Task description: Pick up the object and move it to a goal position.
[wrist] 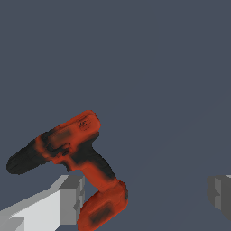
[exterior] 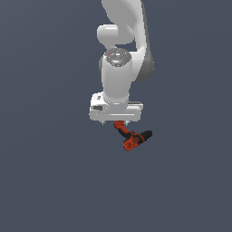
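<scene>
My fingers (wrist: pixel 67 198) spread wide, released, nothing clamped; one light pad beside drill's handle base, other pad far across, well apart from it. My gripper (wrist: pixel 144 196) holds no load. Drill (wrist: pixel 72 155) lies on flat grey floor (wrist: pixel 158 67) between my pads but hard against one side, red-orange body, black chuck pointing away from handle. Exterior view: gripper (exterior: pixel 116 121) points down, drill (exterior: pixel 132 138) just under it, chuck toward exterior view's right. White arm (exterior: pixel 120 68) rises above. Cannot tell if pad touches handle.
</scene>
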You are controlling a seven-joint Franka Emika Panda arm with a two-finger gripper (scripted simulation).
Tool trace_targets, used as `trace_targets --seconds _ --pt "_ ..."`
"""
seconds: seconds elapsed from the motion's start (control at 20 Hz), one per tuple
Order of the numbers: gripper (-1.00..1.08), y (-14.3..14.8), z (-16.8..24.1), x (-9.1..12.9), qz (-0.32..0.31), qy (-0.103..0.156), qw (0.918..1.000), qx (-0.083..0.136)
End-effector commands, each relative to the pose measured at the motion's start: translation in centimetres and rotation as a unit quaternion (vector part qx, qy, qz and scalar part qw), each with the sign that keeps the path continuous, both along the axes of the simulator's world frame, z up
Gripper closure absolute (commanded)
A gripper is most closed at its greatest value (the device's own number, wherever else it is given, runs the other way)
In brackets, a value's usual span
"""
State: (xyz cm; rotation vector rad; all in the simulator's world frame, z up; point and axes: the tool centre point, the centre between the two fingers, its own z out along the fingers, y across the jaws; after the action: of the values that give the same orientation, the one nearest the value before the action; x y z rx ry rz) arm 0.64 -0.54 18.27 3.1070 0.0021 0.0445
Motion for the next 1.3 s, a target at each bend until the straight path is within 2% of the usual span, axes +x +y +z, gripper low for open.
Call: trace_targets --seconds 0.0,0.65,1.25 --pt "-0.60 0.0 0.0 0.0 0.000 0.000 1.0000 0.000" --pt "-0.60 0.5 -0.6 -0.1 0.000 0.006 1.0000 0.005" --pt "-0.60 2.5 -2.0 0.0 -0.065 0.015 0.9978 0.001"
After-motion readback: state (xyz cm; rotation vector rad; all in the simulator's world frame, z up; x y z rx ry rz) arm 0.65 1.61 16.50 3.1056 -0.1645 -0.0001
